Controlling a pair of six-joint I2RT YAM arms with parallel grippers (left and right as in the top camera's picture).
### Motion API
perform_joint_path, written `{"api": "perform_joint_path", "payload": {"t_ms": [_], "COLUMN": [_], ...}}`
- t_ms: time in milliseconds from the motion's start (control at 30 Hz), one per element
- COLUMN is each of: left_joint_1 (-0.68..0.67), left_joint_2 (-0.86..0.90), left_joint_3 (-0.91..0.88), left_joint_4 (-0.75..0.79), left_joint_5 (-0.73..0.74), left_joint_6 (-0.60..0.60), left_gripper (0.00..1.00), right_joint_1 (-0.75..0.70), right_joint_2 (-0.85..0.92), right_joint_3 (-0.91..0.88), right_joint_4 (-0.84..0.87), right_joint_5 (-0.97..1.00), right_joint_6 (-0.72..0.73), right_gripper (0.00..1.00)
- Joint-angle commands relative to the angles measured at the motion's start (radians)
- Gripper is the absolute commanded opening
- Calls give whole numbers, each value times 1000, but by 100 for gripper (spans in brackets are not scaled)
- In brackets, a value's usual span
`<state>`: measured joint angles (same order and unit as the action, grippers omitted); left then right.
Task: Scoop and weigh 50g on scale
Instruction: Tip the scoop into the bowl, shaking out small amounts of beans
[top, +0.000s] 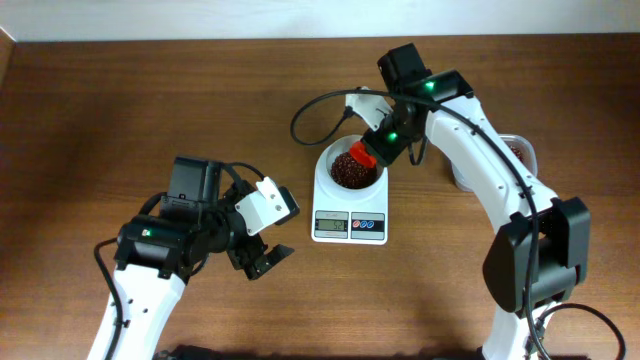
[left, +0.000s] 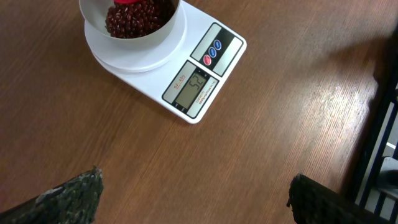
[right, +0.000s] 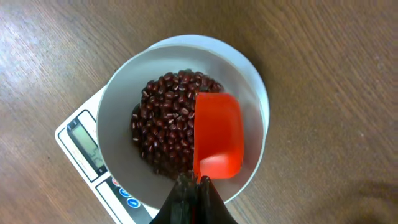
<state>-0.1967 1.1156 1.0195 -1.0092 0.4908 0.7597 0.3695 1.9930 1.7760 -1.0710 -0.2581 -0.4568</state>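
Note:
The white scale (top: 349, 227) stands mid-table with its round bowl (top: 324, 160) holding a heap of dark red-brown beans (top: 346, 171). My right gripper (top: 376, 147) is shut on the handle of an orange-red scoop (top: 364, 155). In the right wrist view the scoop (right: 217, 134) shows its rounded outside and lies over the right part of the beans (right: 166, 121), within the bowl (right: 252, 84), with the gripper (right: 194, 184) at its near end. My left gripper (top: 268, 260) hovers open over bare wood to the left of the scale (left: 198, 87), nothing between its fingers (left: 74, 196).
A clear tub (top: 518, 150) with more beans stands at the right, mostly hidden behind the right arm. A black cable (top: 310, 115) loops above the table behind the bowl. The table's back edge runs along the top.

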Motion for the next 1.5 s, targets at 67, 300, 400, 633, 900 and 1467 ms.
{"api": "perform_joint_path", "payload": {"t_ms": [67,300,400,633,900,1467], "left_joint_1": [4,4,4,4,4,4], "left_joint_2": [-2,-2,-2,-2,-2,-2], "left_joint_3": [16,16,16,16,16,16], "left_joint_4": [1,1,1,1,1,1], "left_joint_5": [18,18,18,18,18,18], "left_joint_6": [13,13,13,13,13,13], "left_gripper": [99,99,99,99,99,99], "right_joint_1": [17,18,20,63,60,-136], "right_joint_2": [13,13,23,28,27,-8], "right_joint_3": [-11,-11,-13,-13,-12,-8], "right_joint_4": [21,19,14,-15,-77,-108], "right_joint_5": [15,46,46,42,-160,-397], "right_joint_6": [-12,-12,-23,-23,-6,27], "right_gripper": [4,4,4,4,4,4]}}
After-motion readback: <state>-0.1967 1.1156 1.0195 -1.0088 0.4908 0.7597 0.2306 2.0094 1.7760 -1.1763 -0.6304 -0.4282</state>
